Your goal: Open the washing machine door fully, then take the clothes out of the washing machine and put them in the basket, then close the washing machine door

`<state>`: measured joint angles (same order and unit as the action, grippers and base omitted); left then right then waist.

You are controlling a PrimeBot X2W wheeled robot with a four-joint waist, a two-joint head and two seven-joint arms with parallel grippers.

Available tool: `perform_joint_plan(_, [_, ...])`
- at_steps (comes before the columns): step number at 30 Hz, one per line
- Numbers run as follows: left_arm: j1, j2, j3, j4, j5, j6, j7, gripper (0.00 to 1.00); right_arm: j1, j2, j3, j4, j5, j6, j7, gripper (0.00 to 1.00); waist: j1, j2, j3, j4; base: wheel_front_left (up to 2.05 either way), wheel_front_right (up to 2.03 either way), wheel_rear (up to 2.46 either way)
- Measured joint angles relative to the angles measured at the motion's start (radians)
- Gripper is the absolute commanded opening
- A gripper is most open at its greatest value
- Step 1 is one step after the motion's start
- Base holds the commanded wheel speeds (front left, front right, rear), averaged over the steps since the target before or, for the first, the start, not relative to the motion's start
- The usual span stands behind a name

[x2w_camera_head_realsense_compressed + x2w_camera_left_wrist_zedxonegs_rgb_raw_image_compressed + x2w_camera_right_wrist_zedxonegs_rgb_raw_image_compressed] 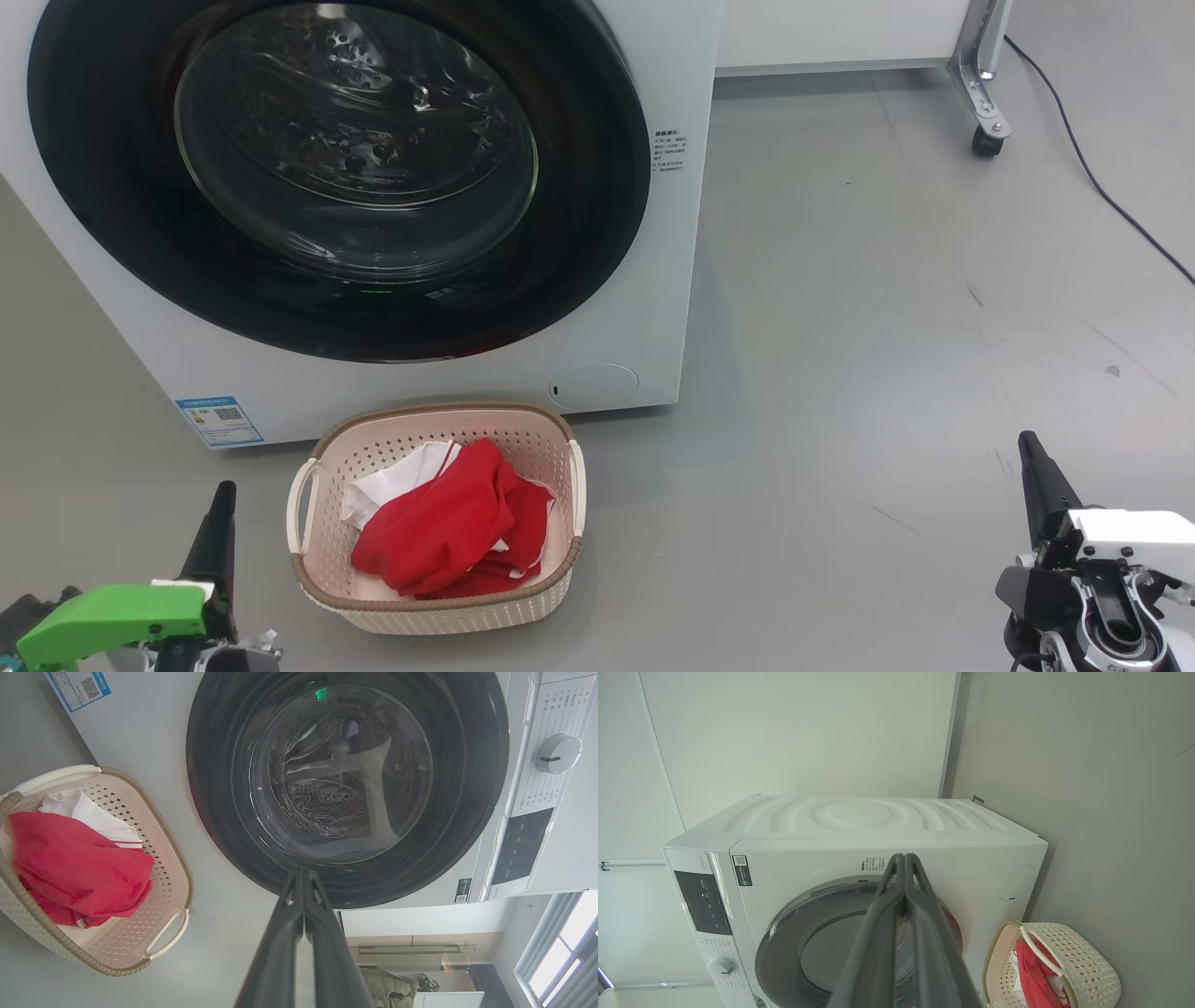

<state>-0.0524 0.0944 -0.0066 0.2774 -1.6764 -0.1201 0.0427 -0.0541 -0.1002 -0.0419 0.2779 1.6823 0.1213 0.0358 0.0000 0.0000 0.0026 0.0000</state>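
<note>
Head view: washing machine door (579,187) closed flush against the washing machine (677,280), perforated drum (373,149) dim behind the glass. Basket (439,611) sits on the grey floor (840,373) just before the machine's foot, below the door, near the blue label (218,421). Clothes (448,532) lie inside the basket: red fabric heaped, white cloth piece (392,485) showing at the far left. Left claw (224,495) low left, beside the basket but apart from it; fingers pressed together, nothing held. Right claw (1030,446) low right, well apart from basket and machine; its wrist view shows fingers closed tip to tip, empty.
</note>
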Motion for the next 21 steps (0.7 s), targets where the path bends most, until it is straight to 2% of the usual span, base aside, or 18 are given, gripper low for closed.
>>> perform_joint_plan(21, [-0.001, -0.002, 0.002, 0.000, 0.000, 0.000, 0.000, 0.00, 0.000, 0.003, -0.003, 0.000, 0.000, 0.000, 0.003, 0.00, 0.0000, 0.0000, 0.000, 0.000, 0.00, 0.00, 0.00])
